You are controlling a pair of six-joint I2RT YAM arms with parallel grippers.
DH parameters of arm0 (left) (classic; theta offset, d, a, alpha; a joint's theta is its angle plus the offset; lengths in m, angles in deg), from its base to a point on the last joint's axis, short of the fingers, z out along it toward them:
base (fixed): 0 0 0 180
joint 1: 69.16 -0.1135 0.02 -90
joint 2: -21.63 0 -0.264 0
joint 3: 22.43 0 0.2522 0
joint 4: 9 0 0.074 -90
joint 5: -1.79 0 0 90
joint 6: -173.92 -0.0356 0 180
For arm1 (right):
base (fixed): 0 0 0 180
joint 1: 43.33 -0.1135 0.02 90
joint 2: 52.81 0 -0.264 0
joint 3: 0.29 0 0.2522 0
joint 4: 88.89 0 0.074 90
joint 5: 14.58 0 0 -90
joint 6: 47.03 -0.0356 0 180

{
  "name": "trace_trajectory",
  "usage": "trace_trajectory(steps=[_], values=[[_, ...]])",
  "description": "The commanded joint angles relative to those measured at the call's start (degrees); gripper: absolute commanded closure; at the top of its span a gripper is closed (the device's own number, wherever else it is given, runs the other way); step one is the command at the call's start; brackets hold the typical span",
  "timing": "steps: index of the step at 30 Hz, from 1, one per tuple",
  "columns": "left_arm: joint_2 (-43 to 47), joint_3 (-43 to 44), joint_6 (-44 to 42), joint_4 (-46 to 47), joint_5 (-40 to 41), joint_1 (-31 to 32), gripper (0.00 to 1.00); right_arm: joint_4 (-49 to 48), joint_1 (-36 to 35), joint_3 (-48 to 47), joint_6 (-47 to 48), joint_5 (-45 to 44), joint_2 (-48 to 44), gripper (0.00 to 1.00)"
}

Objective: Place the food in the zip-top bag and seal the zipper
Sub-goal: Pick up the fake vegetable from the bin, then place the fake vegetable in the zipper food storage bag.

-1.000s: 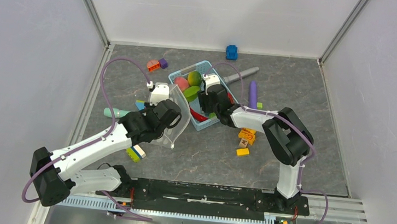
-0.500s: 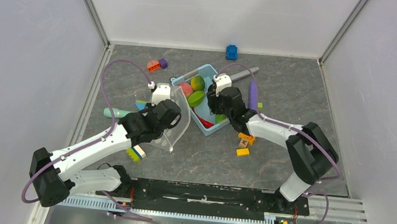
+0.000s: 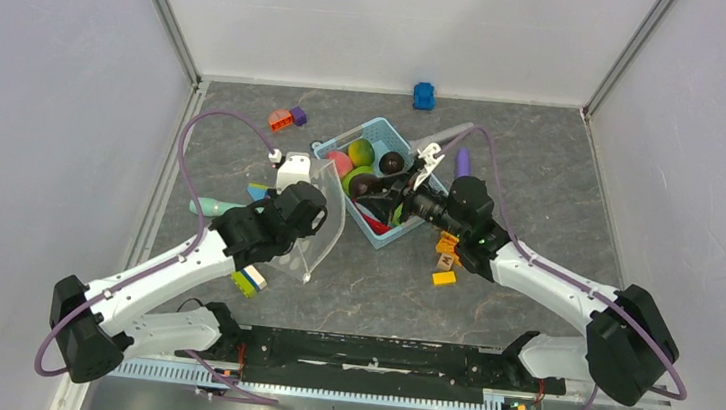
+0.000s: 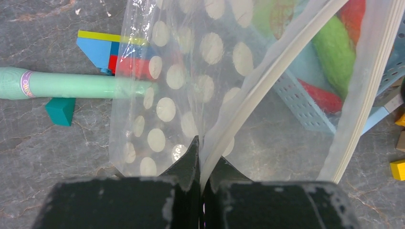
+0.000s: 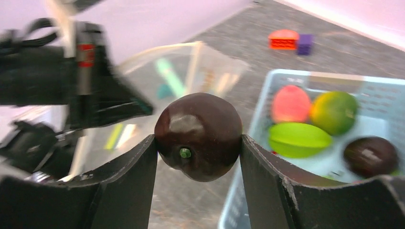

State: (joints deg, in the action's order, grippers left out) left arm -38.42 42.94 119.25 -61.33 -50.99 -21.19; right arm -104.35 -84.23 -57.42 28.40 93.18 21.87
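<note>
One held piece: dark brown round glossy toy fruit (image 5: pixel 198 126), clamped between the two fingers of the right gripper (image 5: pixel 198 148) and lifted clear of the table
Right gripper position: above the light-blue mesh basket (image 3: pixel 346 133), pointing toward the bag
Left gripper (image 4: pixel 201 160): fingers pressed together on the mouth edge of the clear floppy plastic bag printed with white dots (image 4: pixel 181 86)
Bag position: held upright just left of the basket, mouth gaping toward the basket
Zipper: thin clear press-seal strip (image 4: pixel 267 81), its two sides spread apart, unsealed
Bag contents: no food seen inside
Food in basket: pink fruit (image 5: pixel 290 102), round orange-green fruit (image 5: pixel 334 110), flat green piece (image 5: pixel 298 139), second dark brown fruit (image 5: pixel 370 155), red piece (image 4: pixel 325 98)
Table: grey stone-patterned surface (image 3: pixel 544 162)
Other items: mint-green tube (image 4: pixel 71 86) behind the bag, long purple stick (image 3: pixel 462 164) and lettered blocks (image 3: pixel 450 246) right of the basket
</note>
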Motion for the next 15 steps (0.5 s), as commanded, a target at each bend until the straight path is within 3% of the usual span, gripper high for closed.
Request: trace_trajectory(steps=[1,7,15], values=[[1.8,2.5,1.5,1.3,-2.5,-0.2,0.98,-12.0,-2.2,2.3,-6.4,15.1,-1.6,0.6],[1.8,3.7,2.6,-0.5,-4.0,-0.2,0.98,-12.0,-6.7,0.3,-5.3,14.8,0.7,0.59],[4.5,4.2,2.0,-0.5,-10.1,-0.2,0.98,-0.4,-8.8,-3.2,-1.4,-3.7,4.6,0.55]])
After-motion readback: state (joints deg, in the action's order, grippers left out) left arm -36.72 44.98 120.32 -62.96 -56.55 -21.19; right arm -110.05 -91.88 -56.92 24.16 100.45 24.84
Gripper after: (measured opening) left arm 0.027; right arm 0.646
